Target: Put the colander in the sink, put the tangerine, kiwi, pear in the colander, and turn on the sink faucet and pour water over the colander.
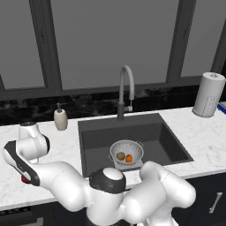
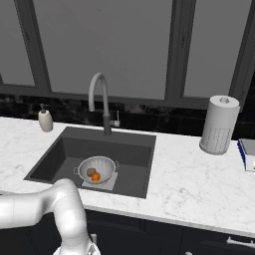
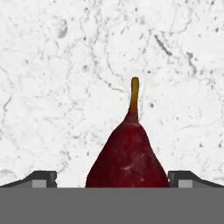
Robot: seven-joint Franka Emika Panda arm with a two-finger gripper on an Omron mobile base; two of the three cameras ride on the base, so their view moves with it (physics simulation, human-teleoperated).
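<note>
While the colander sits in the sink with the kiwi and tangerine already inside, the pear lies on its side on the white marble counter left of the basin, between the 2 wide-open fingertips of the gripper, which holds nothing. The fruit's broad body sits between the tips, its stem pointing away from the hand. A sound pickup likely means closing squarely across that widest part, not the tapering neck, then lifting straight before swinging right to the colander. The sink faucet stands behind the basin, not running.
</note>
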